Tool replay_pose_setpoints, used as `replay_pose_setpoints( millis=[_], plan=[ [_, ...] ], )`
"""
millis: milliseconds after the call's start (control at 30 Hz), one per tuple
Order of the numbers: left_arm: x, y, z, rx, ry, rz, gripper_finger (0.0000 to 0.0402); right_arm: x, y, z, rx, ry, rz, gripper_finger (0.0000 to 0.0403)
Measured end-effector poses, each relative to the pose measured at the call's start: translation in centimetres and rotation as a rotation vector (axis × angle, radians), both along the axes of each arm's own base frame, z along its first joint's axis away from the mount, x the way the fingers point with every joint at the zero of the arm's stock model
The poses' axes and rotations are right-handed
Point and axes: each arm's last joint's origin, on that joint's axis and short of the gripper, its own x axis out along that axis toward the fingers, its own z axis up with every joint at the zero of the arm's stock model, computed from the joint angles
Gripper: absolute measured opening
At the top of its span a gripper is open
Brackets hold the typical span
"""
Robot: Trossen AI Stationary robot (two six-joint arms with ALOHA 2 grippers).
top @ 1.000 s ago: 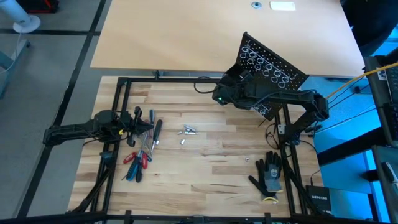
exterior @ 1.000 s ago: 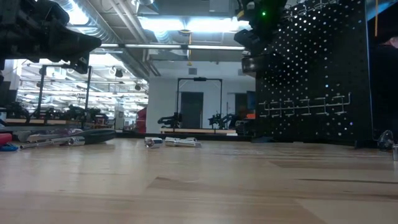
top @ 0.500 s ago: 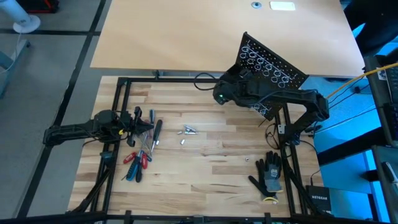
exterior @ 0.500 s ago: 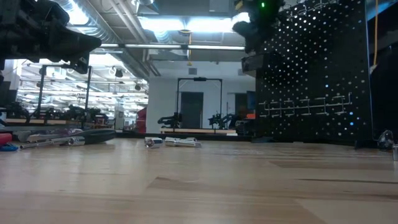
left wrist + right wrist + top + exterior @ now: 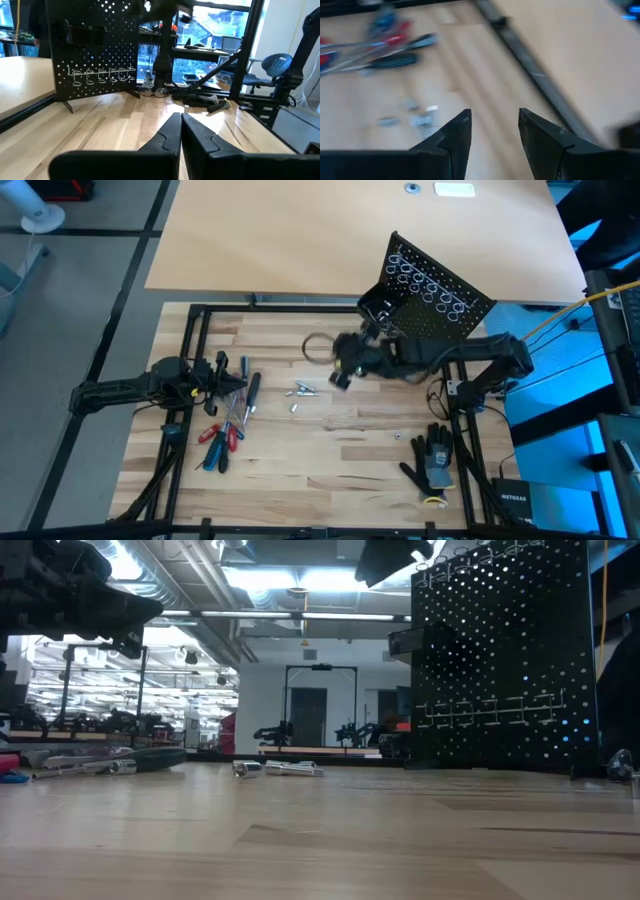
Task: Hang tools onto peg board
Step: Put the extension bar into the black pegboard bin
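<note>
Glove (image 5: pixel 433 461) nr table edge, silver bits (image 5: pixel 300 393) mid-table, tools (image 5: pixel 228 420) left.

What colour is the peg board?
Black, dotted with rows of small holes; the peg board shows best in the low view.
</note>
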Motion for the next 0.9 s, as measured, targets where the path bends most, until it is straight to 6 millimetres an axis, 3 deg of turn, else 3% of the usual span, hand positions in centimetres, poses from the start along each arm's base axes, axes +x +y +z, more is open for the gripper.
replay_pose_setpoints(
  millis=[200, 400, 600, 900],
  plan=[
    [0.0, 0.0, 0.0, -0.001, 0.0, 0.0, 0.0001, 1.1, 2.8, -5.8, 0.025, -0.064, 0.19, 0.0163],
    [0.0, 0.0, 0.0, 0.024, 0.0, 0.001, 0.0001, 0.8, 3.1, -11.6, 0.066, -0.22, 0.262, 0.0163],
    [0.0, 0.0, 0.0, 0.03, -0.002, 0.002, 0.0001, 1.1, 3.3, -14.7, 0.052, -0.348, 0.32, 0.0163],
    [0.0, 0.0, 0.0, 0.028, -0.004, 0.002, 0.0001, 3.3, 3.5, -19.0, 0.036, -0.222, 0.384, 0.0163]
  ],
)
